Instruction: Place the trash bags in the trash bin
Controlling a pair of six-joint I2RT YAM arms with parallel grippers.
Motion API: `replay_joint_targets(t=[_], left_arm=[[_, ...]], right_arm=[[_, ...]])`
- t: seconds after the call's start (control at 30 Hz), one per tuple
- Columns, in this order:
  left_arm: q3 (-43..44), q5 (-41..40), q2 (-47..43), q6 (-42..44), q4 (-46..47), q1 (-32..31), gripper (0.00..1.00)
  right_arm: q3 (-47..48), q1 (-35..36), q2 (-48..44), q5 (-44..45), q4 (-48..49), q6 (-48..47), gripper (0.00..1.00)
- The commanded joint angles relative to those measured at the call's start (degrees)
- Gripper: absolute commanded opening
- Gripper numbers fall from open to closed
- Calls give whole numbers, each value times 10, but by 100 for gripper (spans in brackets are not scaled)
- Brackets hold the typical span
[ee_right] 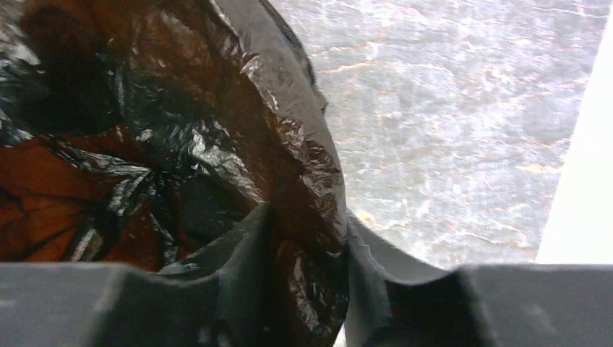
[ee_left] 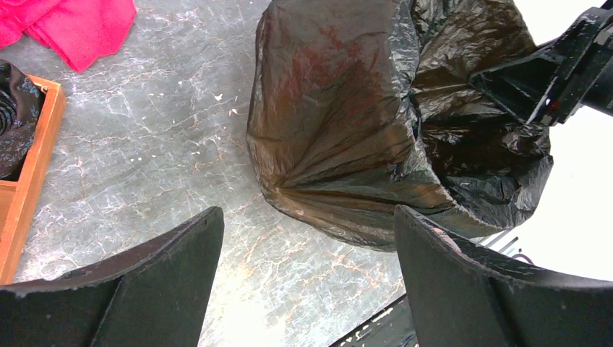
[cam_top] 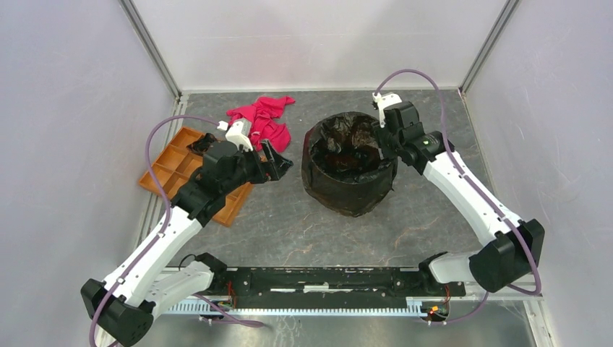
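Top external view: grey table. Trash bag is draped over the trash bin, centre-rear. Orange tray left; pink cloth behind it. Right gripper pinches bag film at the bin's rim. Left gripper is spread wide, empty, left of the bin.

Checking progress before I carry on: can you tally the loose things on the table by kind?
Trash bin: 1, wrapped in black film
Orange tray: 1
Trash bags: 2 told apart, the bag over the bin and the wad in the tray; more inside the bin cannot be separated
Pink-red cloth: 1
Total: 5
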Motion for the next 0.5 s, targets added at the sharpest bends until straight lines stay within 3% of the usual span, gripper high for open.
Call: replay_joint_targets(t=[0.0,0.27,0.47], left_arm=[[26,-9,0,36,5,2,93],[24,4,20,35,29,2,93],[32,28,41,34,38,1,93]], right_arm=[[0,2,-39,64,-27,3,36],[-39,2,-145,118,-88,14,2],[-91,2,-249,236,-149,119,0]])
